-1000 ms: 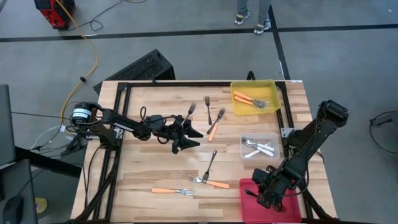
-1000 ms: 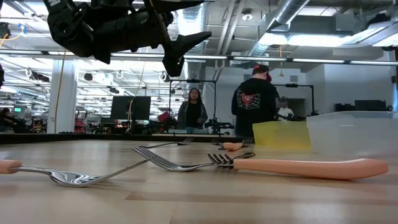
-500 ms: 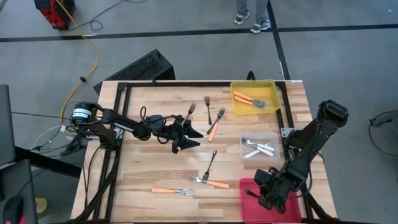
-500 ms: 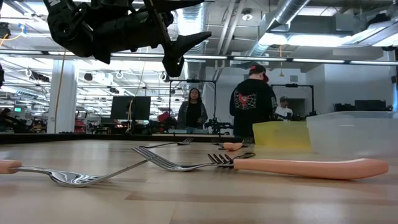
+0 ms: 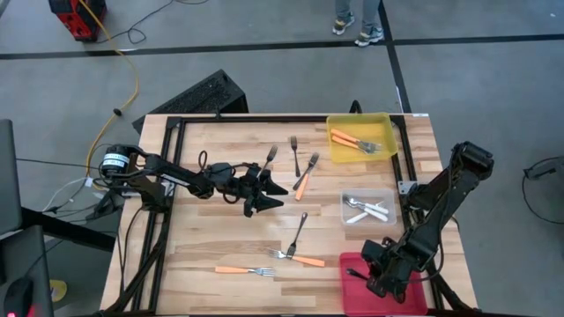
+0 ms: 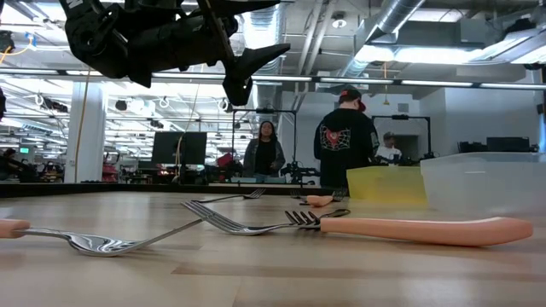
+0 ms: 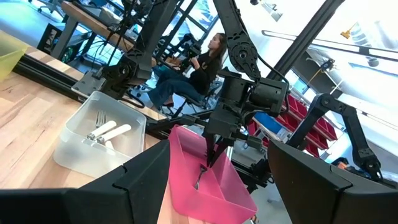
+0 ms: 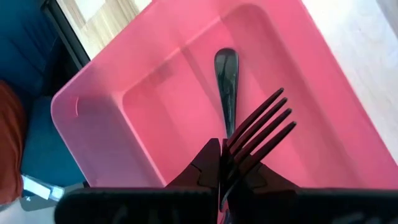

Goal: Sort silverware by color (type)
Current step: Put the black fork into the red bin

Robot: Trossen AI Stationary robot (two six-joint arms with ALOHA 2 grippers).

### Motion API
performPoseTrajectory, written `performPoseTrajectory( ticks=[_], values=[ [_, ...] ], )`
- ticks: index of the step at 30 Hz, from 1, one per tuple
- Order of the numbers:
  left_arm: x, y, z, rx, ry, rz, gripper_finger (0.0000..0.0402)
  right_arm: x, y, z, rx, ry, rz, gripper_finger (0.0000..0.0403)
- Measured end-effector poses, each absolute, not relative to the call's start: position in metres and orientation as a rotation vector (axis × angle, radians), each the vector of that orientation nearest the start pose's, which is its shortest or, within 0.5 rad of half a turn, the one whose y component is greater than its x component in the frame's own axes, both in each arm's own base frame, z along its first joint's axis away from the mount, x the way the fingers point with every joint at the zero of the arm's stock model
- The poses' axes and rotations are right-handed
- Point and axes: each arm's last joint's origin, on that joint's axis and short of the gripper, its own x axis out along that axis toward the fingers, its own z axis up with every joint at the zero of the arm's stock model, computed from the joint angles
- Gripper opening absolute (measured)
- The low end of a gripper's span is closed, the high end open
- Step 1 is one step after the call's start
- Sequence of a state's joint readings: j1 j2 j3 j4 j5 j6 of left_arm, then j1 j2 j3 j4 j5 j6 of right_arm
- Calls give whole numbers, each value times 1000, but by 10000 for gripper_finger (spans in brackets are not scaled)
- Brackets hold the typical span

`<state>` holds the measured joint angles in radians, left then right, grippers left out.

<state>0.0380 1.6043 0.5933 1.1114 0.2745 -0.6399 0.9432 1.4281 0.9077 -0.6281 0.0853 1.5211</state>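
Right gripper [image 5: 377, 280] down at near-right table corner, over red bin [image 5: 401, 295], fingers pinched together on a dark fork [image 8: 256, 134] by its handle end, tines sticking up past the fingertips; second dark fork [image 8: 226, 84] lying flat on the bin floor beneath. Same grip seen from left wrist view, fork tip inside bin [image 7: 205, 180]. Near edge of wooden table [image 5: 203, 238]: orange-handled fork [image 5: 242, 270] flat, alone. Just beyond it another orange-handled fork [image 5: 300, 259] with a grey fork [image 5: 296, 234] crossing at the tines, both touching or overlapping; low view shows the pair close up, orange handle [image 6: 426, 228] to right, grey one [image 6: 128, 241] to left. Clear bin [image 5: 368, 208] right of centre, between red and yellow bins, holding several pale silver-white forks [image 5: 366, 210]. Left gripper [image 5: 269, 195] mid-table, raised above the surface, fingers spread apart, nothing between them. Beyond it three loose forks close together: grey fork [image 5: 269, 157], grey fork [image 5: 295, 154], orange-handled fork [image 5: 307, 175]. Yellow bin [image 5: 386, 148] at far-right corner with orange-handled forks [image 5: 354, 140] inside. Black frame rail round table edge. People [image 6: 345, 141] standing in room behind table, well apart from arms.
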Motion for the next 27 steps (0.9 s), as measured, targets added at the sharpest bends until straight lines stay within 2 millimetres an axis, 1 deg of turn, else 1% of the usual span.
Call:
performPoseTrajectory(
  ticks=[6, 9, 14, 16, 22, 27],
  values=[
    [305, 4, 201, -617, -21, -259, 253, 158, 212, 207, 720, 1248, -171, 32],
    [305, 4, 201, -616, -21, -259, 253, 155, 214, 207, 689, 1213, -164, 30],
    [305, 4, 201, -614, -22, -258, 253, 153, 221, 210, 603, 1132, -78, 29],
    [305, 4, 201, -614, -22, -258, 253, 153, 220, 209, 587, 1143, -65, 29],
    [305, 4, 201, -617, -29, -233, 253, 154, 214, 207, 551, 1248, -48, 29],
    [305, 5, 201, -617, -31, -228, 253, 161, 208, 206, 508, 1259, -32, 28]
  ],
)
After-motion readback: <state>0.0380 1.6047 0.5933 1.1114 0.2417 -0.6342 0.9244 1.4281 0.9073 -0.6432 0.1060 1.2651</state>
